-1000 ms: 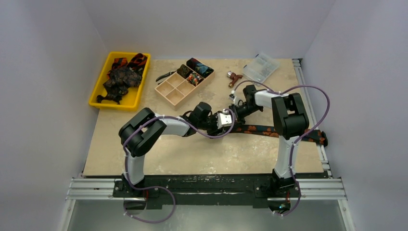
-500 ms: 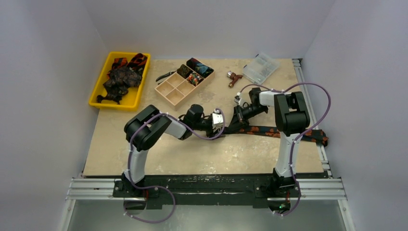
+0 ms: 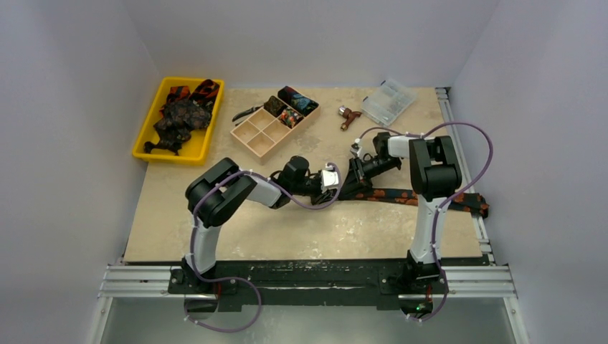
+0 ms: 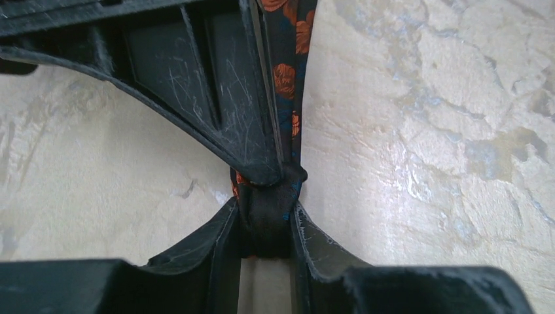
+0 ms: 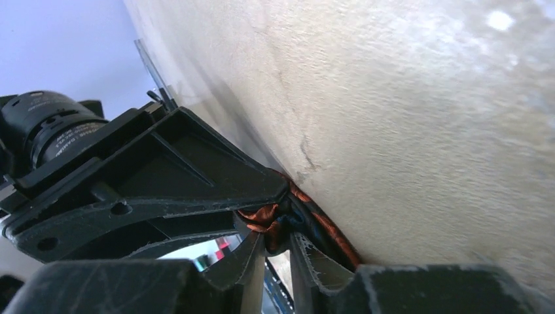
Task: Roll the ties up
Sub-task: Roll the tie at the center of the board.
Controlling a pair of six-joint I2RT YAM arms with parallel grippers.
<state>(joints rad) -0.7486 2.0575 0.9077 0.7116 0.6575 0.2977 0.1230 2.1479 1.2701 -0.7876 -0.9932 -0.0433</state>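
A dark tie (image 3: 401, 195) with orange blotches lies stretched across the table from the middle to the right edge. Its left end is bunched between both grippers, which meet nose to nose there. My left gripper (image 3: 338, 179) is shut on the dark folded end (image 4: 267, 219), and the tie (image 4: 288, 72) runs away beyond it. My right gripper (image 3: 353, 175) pinches the same bunch of orange and dark fabric (image 5: 262, 216) between its fingertips (image 5: 278, 245). The fingers of each gripper show as a black frame in the other's wrist view.
A yellow bin (image 3: 147, 136) at the back left holds several more ties. A wooden compartment box (image 3: 251, 132) has rolled ties in its far cells. Pliers (image 3: 247, 112), a red-handled tool (image 3: 349, 115) and a clear plastic case (image 3: 388, 100) lie along the back.
Both grippers shifted slightly right with the tie's end. The left jaws closed on the bunched end. The right jaws eased slightly.
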